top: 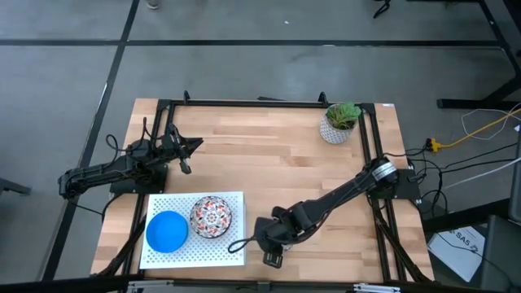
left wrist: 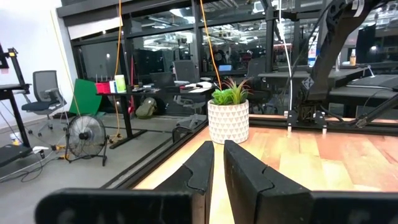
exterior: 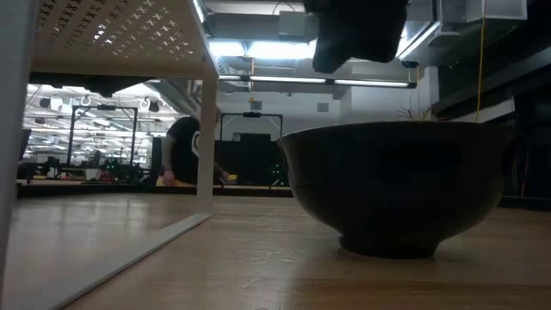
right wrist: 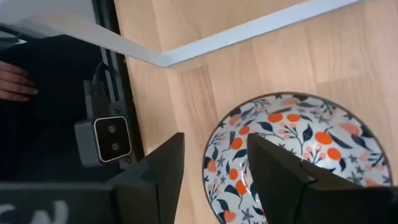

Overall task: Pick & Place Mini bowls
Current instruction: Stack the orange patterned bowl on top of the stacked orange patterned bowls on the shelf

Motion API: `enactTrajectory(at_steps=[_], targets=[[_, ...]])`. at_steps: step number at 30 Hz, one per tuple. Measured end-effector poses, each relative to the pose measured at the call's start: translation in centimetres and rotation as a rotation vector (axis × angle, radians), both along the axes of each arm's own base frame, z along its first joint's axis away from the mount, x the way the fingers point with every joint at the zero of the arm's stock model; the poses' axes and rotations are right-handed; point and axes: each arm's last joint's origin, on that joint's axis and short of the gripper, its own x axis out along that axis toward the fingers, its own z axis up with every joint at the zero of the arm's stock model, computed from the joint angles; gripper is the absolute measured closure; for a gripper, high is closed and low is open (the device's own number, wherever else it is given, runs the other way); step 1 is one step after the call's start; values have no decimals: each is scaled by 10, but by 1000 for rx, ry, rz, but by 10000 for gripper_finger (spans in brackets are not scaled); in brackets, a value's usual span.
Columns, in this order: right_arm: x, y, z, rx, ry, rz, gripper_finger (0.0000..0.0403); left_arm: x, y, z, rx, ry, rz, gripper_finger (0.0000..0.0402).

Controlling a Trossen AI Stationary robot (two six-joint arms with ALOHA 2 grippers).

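A white bowl with a red-and-dark floral pattern (right wrist: pixel 292 149) stands on the wood near the table's near edge, beside the corner of a white perforated stand (top: pixel 236 203). In the low view this bowl (exterior: pixel 396 189) is a dark shape. My right gripper (right wrist: pixel 216 140) hangs open above its rim, one finger over the bowl's inside and one outside, and hides the bowl in the high view (top: pixel 264 242). On the stand sit a blue bowl (top: pixel 167 230) and a second floral bowl (top: pixel 212 217). My left gripper (top: pixel 191 146) waits shut at the table's left side.
A white pot with a green plant (top: pixel 338 122) stands at the far right corner. A small camera (right wrist: pixel 109 140) sits at the near edge next to the bowl, and a person's hand (right wrist: pixel 15 81) shows beyond that edge. A dark frame (top: pixel 244 103) rims the table.
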Motion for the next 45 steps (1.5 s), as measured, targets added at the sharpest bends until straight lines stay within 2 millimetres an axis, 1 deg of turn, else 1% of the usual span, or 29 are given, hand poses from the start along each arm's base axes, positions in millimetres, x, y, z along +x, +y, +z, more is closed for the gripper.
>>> enactTrajectory(at_steps=[7, 12, 22, 24, 28, 30, 32, 36, 39, 42, 45], targets=[[-8, 16, -4, -31, -6, -30, 228, 0, 0, 0, 0, 0, 0, 370], [-8, 26, -17, -55, 6, -22, 228, 0, 0, 0, 0, 0, 0, 370], [-1, 29, -51, -110, 87, -14, 228, 0, 0, 0, 0, 0, 0, 370], [-1, 30, -55, -116, 96, -13, 228, 0, 0, 0, 0, 0, 0, 370], [-1, 30, -55, -114, 97, -18, 232, 0, 0, 0, 0, 0, 0, 370], [-1, 30, -55, -113, 97, -19, 245, 0, 0, 0, 0, 0, 0, 370], [-1, 30, -55, -113, 98, -19, 267, 0, 0, 0, 0, 0, 0, 370], [-1, 30, -55, -113, 99, -21, 329, 0, 0, 0, 0, 0, 0, 370], [-2, 28, -51, -138, 84, -28, 374, 0, 0, 0, 0, 0, 0, 370], [-2, 27, -50, -138, 92, -51, 388, 0, 0, 0, 0, 0, 0, 370], [-3, 26, -49, -133, 106, -84, 384, 0, 0, 0, 0, 0, 0, 370]])
